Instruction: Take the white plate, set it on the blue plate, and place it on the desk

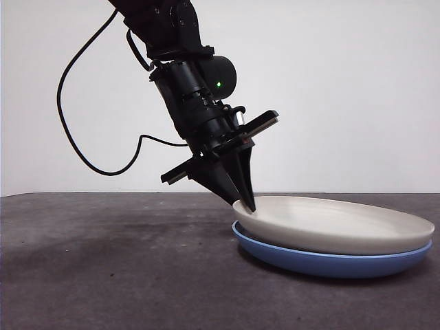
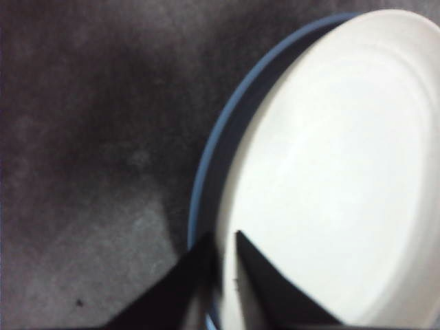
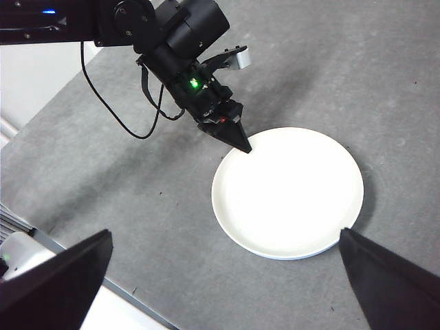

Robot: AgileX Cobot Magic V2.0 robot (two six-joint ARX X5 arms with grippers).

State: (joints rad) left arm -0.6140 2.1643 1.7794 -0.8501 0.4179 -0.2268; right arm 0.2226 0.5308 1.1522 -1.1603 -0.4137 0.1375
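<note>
Pinching the white plate's (image 1: 344, 223) near rim, the left tool (image 1: 245, 201) grips something stiff, smooth, probably slippery, resting on the blue plate (image 1: 330, 262); right tool (image 3: 227, 275) waits open.

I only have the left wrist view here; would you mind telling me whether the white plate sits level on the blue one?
Observer: In the front view the white plate is tilted on the blue plate, its gripped edge higher.
Operator: Thanks. Where is the other arm?
Observer: The right gripper hangs high above the desk, jaws wide open, holding nothing.
Operator: Is my gripper really on the rim?
Observer: Yes, the left gripper pinches the white plate's rim at the edge nearest its arm.
</note>
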